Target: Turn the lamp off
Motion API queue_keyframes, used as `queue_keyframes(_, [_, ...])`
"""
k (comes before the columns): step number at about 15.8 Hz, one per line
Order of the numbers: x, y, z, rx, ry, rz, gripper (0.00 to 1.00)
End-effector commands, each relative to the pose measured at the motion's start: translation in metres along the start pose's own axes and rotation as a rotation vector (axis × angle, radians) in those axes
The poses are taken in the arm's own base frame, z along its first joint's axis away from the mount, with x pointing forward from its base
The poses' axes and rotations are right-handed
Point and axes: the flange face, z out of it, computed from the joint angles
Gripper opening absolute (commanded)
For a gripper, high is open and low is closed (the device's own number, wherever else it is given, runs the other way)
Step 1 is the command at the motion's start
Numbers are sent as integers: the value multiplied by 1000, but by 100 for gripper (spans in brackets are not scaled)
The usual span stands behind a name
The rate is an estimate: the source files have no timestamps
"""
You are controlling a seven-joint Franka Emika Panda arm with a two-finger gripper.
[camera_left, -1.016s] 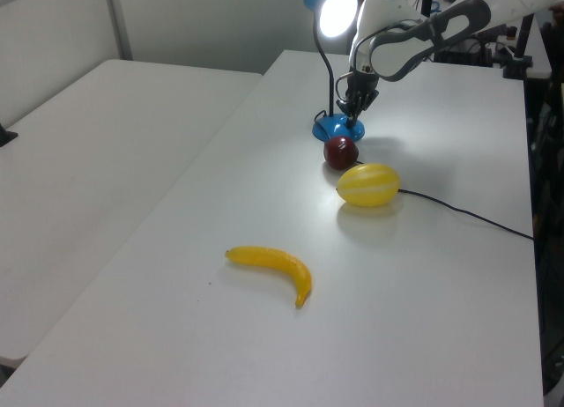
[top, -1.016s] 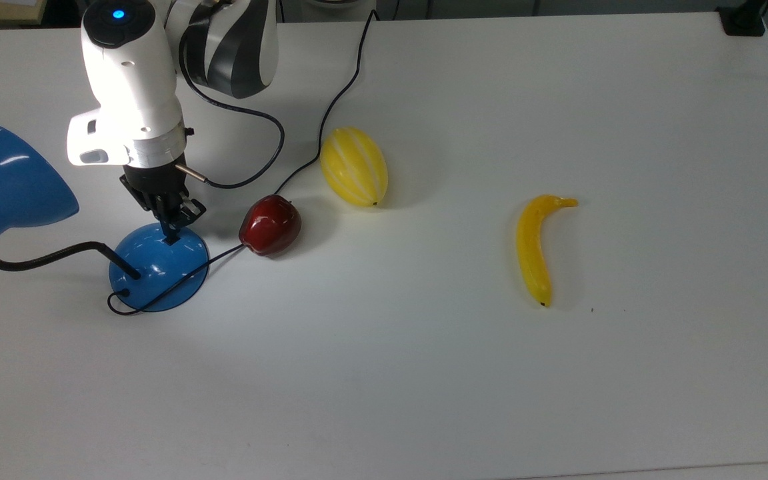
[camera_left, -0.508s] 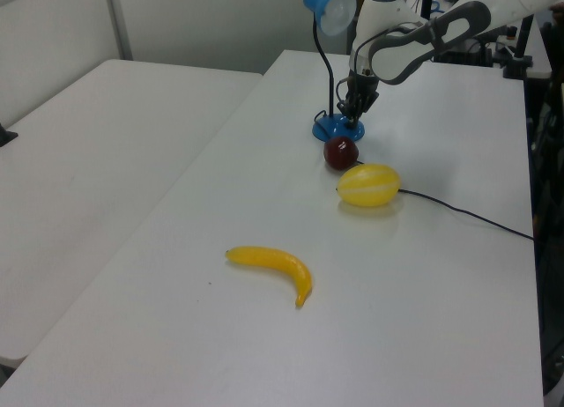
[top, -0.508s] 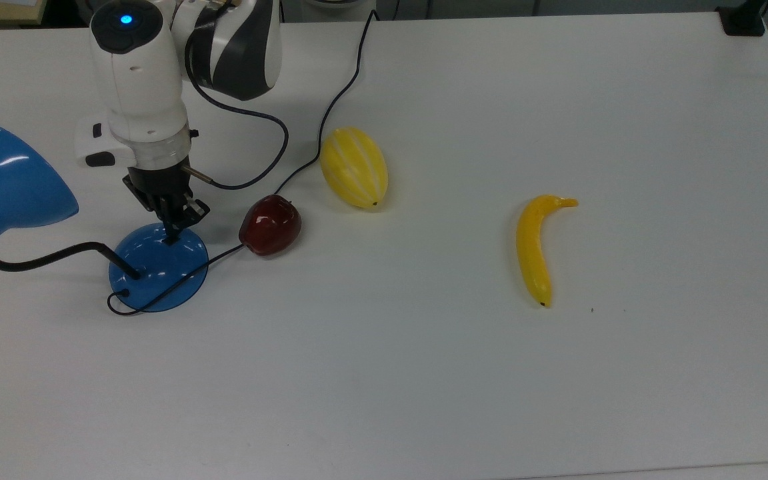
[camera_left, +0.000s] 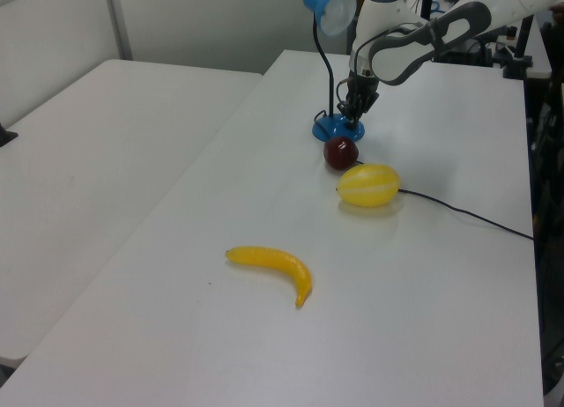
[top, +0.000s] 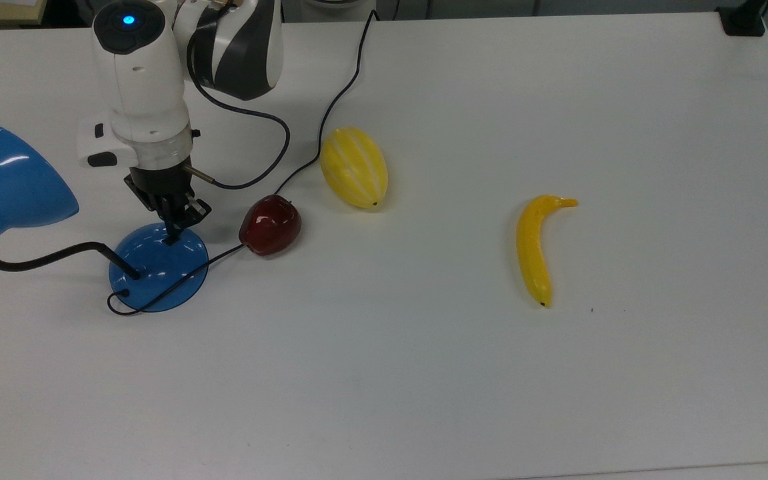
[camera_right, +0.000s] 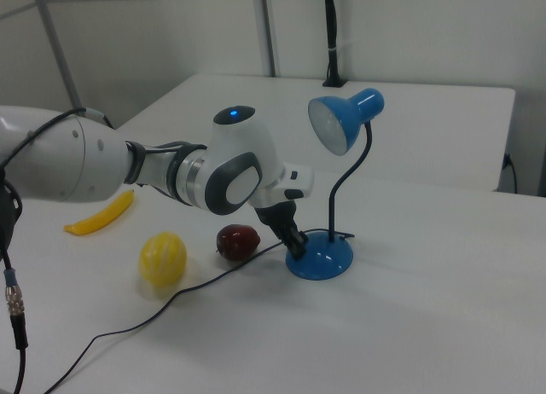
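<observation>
Fingers (top: 172,233) pinched narrow rest on the lamp (top: 157,267) base, its glow now gone.

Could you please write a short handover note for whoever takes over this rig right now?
Gripper: fingers together, tip down on the top of the lamp base, where the switch sits; holding nothing.
Lamp: base by the top view's left edge, shade up on its bent neck, cord running past the apple and melon. Banana lies apart, toward the top view's right.
Done: the shade looks dark in the left and right views, so the lamp appears off.
Left: lift the gripper clear of the base without snagging the cord.
</observation>
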Motion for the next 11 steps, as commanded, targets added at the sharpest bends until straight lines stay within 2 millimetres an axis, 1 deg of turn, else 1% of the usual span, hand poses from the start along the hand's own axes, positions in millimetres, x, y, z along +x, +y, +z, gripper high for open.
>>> queue_keyframes(1, [-4,0,-28,-4,-1,14,0])
queue_keyframes(3, [-5,0,-58,-8,-32,6,0])
queue_keyframes(6, [-19,-1,-104,-11,-125,-45,0])
queue_keyframes(7, [-26,-9,-121,-1,-149,-70,0])
queue_keyframes(9, [-42,-17,-155,0,-200,-98,0])
queue_keyframes(11, [-65,-31,-184,-1,-264,-161,0])
